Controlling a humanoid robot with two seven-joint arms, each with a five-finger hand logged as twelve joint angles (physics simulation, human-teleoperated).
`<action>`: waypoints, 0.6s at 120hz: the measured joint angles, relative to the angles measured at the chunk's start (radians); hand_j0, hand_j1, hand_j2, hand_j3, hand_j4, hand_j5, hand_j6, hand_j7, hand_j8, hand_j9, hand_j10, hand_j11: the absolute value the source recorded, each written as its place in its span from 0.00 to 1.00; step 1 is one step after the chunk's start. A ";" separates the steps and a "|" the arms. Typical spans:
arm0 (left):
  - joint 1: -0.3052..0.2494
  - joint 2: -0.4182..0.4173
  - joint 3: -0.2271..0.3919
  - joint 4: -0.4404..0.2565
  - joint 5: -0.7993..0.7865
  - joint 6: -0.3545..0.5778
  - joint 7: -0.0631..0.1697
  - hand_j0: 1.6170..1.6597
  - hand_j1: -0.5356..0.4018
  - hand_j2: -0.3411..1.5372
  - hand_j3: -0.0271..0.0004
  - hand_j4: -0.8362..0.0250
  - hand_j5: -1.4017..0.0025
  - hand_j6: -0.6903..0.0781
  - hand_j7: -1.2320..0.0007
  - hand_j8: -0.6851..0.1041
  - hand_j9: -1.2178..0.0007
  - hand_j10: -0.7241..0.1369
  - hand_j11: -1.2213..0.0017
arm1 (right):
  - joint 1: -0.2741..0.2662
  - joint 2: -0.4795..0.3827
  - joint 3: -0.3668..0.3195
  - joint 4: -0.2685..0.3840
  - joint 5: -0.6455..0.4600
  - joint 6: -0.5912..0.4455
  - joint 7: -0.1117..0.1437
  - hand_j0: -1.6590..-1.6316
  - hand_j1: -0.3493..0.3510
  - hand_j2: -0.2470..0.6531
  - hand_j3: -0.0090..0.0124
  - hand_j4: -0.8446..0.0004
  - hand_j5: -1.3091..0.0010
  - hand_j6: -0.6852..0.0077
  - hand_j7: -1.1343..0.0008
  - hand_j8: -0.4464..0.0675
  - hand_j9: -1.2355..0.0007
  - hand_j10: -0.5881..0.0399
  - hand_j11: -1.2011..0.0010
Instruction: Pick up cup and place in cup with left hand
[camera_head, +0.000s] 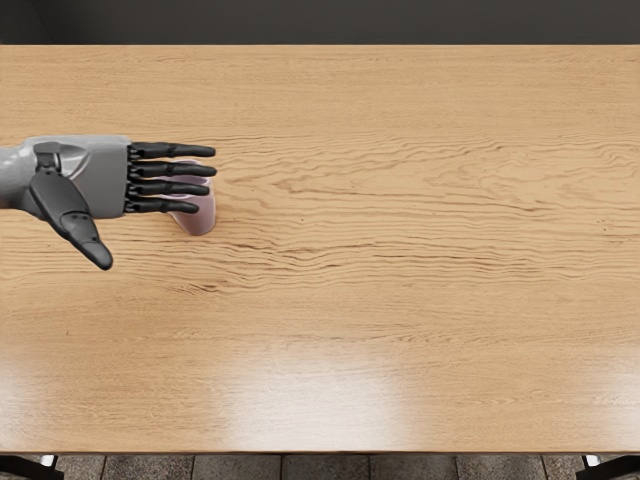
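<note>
Where the arm (14, 178) enters at 9 o'clock, the left hand (100, 180) is spread wide, grey-bodied, black-fingered, screening part of the smooth pink cup (197, 220) between 9 and 10 (contact: cannot tell). Table (400, 290): wavy-grained wood, glossy toward 6. Grey tiled floor (320, 468) past the 6 o'clock edge, dark backdrop (320, 22) at 12; black support (615, 466) at 4.

And here's the left robot hand (100, 180): smooth mid-grey casing, squared off at the front, and a paler, rounded grey wrist (12, 177) behind it. Now the fingers (175, 152), four of them, slim, matte black, jointed in segments. And look at that thumb (68, 212), black too, but far chunkier, tapering to a blunt tip!
</note>
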 joint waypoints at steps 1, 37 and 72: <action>0.000 0.001 0.000 0.000 0.000 0.000 0.000 0.96 0.92 0.18 0.99 0.95 0.98 0.88 0.98 0.85 0.98 0.82 0.98 | 0.000 0.000 0.000 0.000 0.000 0.000 0.000 0.04 0.00 0.27 0.42 1.00 1.00 0.99 1.00 0.87 1.00 0.94 1.00; -0.007 -0.014 -0.006 0.001 0.004 0.000 -0.002 0.96 0.92 0.18 0.99 0.95 0.98 0.88 0.98 0.85 0.98 0.82 0.98 | 0.007 0.000 -0.009 0.001 -0.001 0.000 -0.001 0.04 0.00 0.27 0.42 1.00 1.00 0.99 1.00 0.87 1.00 0.94 1.00; -0.113 -0.098 -0.015 0.028 0.247 0.000 -0.002 0.96 0.92 0.18 0.99 0.95 0.98 0.88 0.98 0.85 0.98 0.82 0.98 | 0.010 0.000 -0.011 0.002 -0.002 0.000 -0.001 0.04 0.00 0.27 0.42 1.00 1.00 0.99 1.00 0.87 1.00 0.94 1.00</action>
